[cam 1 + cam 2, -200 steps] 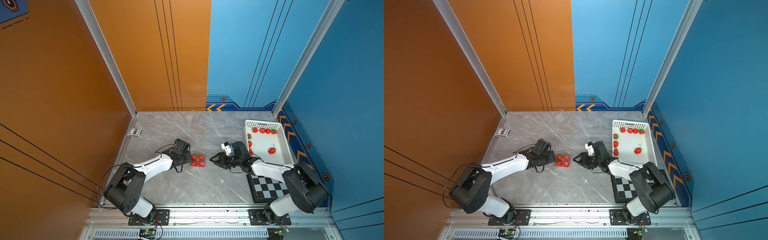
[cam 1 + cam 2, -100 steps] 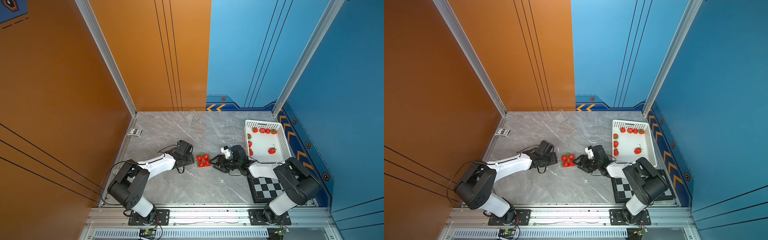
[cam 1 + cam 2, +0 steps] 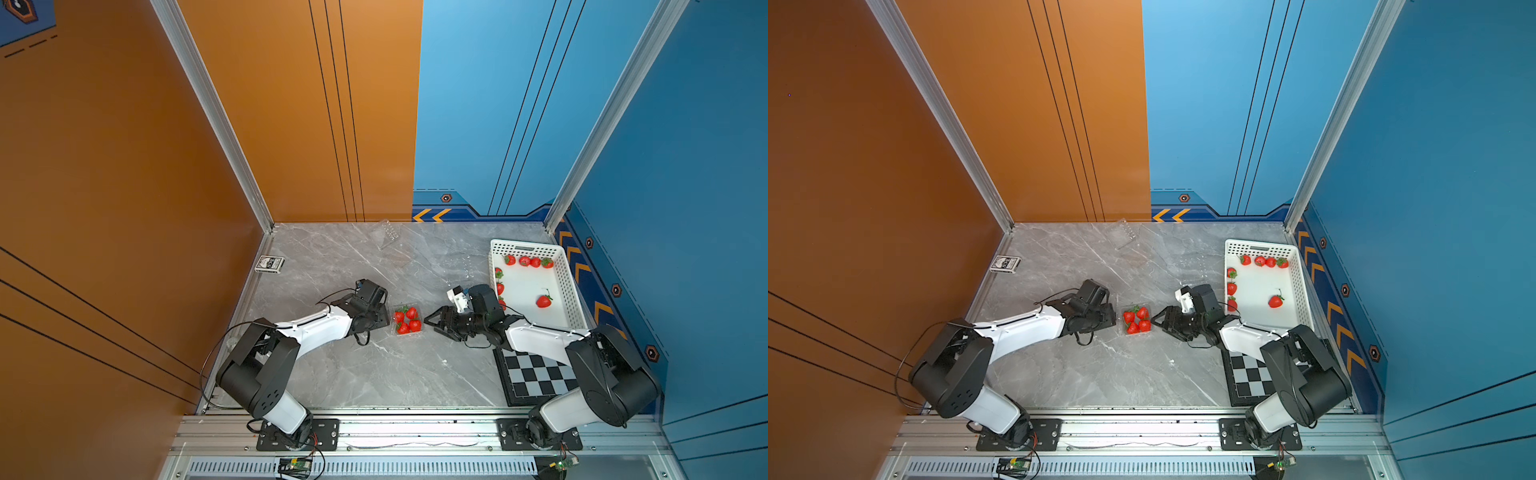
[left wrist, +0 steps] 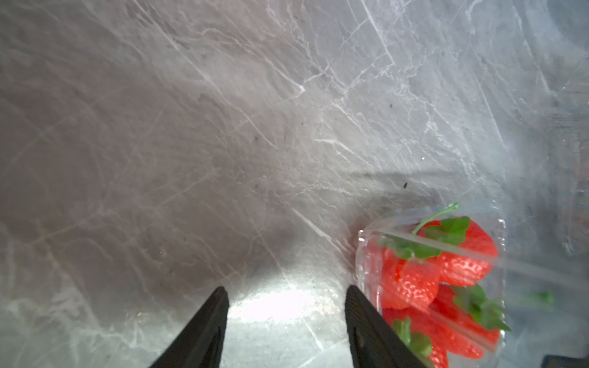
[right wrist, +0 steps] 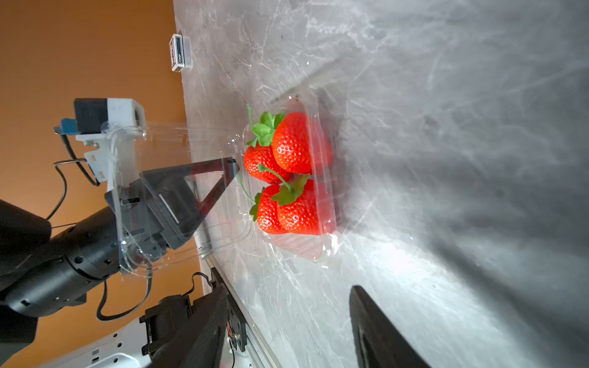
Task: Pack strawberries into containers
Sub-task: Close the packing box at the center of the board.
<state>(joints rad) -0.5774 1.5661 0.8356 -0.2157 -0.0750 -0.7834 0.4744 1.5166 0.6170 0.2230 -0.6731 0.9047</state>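
A clear clamshell container (image 3: 408, 321) (image 3: 1137, 321) holds several red strawberries (image 5: 291, 172) in the middle of the table, its hinged lid (image 5: 178, 191) raised. My left gripper (image 3: 385, 319) (image 4: 285, 291) sits just left of it, open and empty, with one finger (image 4: 360, 315) against the container's wall (image 4: 369, 255). My right gripper (image 3: 432, 324) (image 5: 287, 293) is just right of the container, open and empty, a small gap away. More strawberries (image 3: 543, 300) lie in the white basket (image 3: 528, 246). Two empty containers (image 3: 388, 235) (image 3: 461, 266) rest farther back.
The white perforated basket stands at the right wall, behind my right arm. A black-and-white checkerboard (image 3: 536, 374) lies at the front right under that arm. A card deck (image 3: 269, 264) lies by the left wall.
The filled container has slid a little to the right with my left gripper following it. My right gripper's jaws have widened and its arm has shifted slightly.
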